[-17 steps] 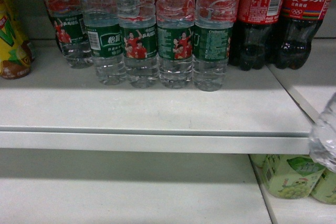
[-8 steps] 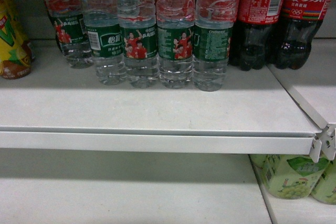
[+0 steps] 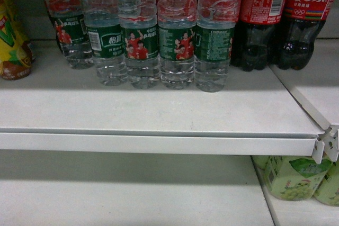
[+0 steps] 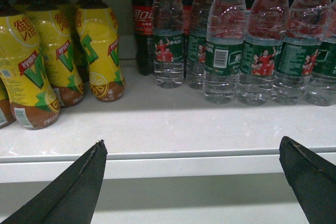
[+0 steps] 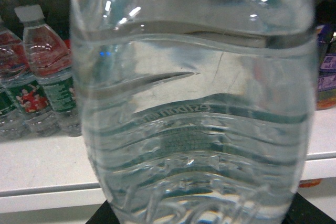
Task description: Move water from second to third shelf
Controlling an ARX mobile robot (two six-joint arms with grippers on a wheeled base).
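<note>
One water bottle (image 5: 194, 108), clear and ribbed, fills the right wrist view; my right gripper (image 5: 202, 216) is shut on its lower part, with only dark finger corners showing at the bottom. Neither this bottle nor the gripper appears in the head view. A row of water bottles (image 3: 177, 41) with green labels stands on the upper white shelf (image 3: 159, 144). My left gripper (image 4: 193, 141) is open and empty, level with that shelf's front edge (image 4: 184, 158), short of the water bottles (image 4: 262, 51).
Dark cola bottles (image 3: 265, 19) stand right of the water row and yellow drink bottles (image 3: 13, 35) left of it. Pale green drinks (image 3: 294, 175) sit on the lower shelf (image 3: 132, 199) at the right. A shelf bracket (image 3: 328, 144) juts out at the right edge.
The held water bottle, seen at the right edge of the head view a second ago, has left that view, uncovering the shelf bracket. The row on the shelf has not moved.
</note>
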